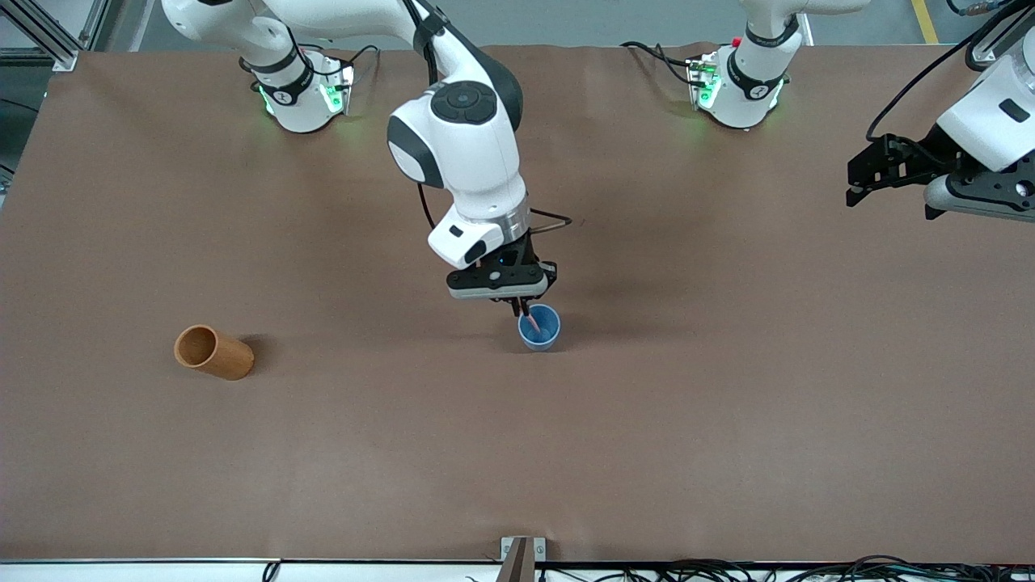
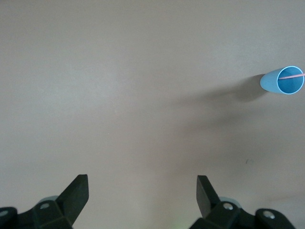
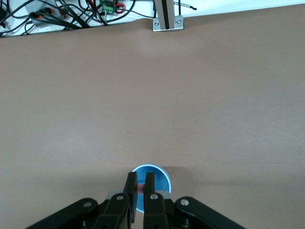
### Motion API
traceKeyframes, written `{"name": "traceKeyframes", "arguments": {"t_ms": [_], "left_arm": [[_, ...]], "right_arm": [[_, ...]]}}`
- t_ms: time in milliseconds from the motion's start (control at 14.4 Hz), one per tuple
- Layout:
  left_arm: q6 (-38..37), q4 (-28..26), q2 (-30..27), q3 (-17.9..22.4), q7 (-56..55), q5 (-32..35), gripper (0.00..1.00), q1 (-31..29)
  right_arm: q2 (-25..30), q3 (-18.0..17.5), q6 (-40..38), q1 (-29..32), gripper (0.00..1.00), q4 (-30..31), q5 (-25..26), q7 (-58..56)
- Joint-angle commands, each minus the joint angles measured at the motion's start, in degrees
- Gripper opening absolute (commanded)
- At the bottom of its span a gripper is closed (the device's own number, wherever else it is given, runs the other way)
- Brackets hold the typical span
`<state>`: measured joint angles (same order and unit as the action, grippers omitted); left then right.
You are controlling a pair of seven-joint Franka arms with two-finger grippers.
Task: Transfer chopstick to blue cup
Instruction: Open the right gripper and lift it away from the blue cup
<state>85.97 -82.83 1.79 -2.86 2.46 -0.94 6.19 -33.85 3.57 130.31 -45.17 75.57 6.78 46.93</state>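
The blue cup point(image 1: 540, 330) stands upright near the table's middle. My right gripper point(image 1: 522, 308) hangs well above its rim and is shut on the pale pink chopstick point(image 1: 531, 322), whose lower end is inside the cup. In the right wrist view the chopstick point(image 3: 141, 189) shows pink between the fingers, over the cup's opening point(image 3: 159, 177). My left gripper point(image 1: 854, 187) waits open and empty in the air at the left arm's end of the table. The left wrist view shows its gripper point(image 2: 143, 185) over bare table, with the cup point(image 2: 282, 81) and the chopstick point(image 2: 291, 76) across its mouth farther off.
An orange-brown wooden cup point(image 1: 213, 352) stands upright toward the right arm's end of the table. A metal bracket point(image 1: 522, 550) sits at the table edge nearest the front camera, with cables point(image 3: 71, 14) along that edge.
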Motion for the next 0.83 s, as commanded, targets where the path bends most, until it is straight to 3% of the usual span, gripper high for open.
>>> {"name": "traceKeyframes", "arguments": {"t_ms": [0, 208, 277, 416, 763], "left_arm": [[-1.1, 0.2, -0.6, -0.2, 1.2, 0.6, 1.00, -0.6], [-1.1, 0.3, -0.6, -0.6, 1.6, 0.4, 1.00, -2.1], [-1.1, 0.4, -0.5, -0.5, 1.5, 0.4, 1.00, -2.1], [-1.1, 0.7, 0.0, -0.5, 1.0, 0.5, 1.00, -2.4], [-1.1, 0.7, 0.0, -0.3, 0.9, 0.3, 1.00, -2.4]], "right_arm": [[-0.3, 0.2, 1.3, -0.9, 0.08, 0.8, 1.7, 1.2], [-0.3, 0.1, 1.3, -0.6, 0.25, 0.9, 1.7, 1.0], [-0.3, 0.1, 1.3, -0.5, 0.36, 0.8, 1.7, 1.0], [-0.2, 0.2, 1.3, -0.2, 0.70, 0.7, 1.7, 0.9], [2.1, 0.6, 0.7, 2.3, 0.98, 0.2, 1.5, 0.3]]}}
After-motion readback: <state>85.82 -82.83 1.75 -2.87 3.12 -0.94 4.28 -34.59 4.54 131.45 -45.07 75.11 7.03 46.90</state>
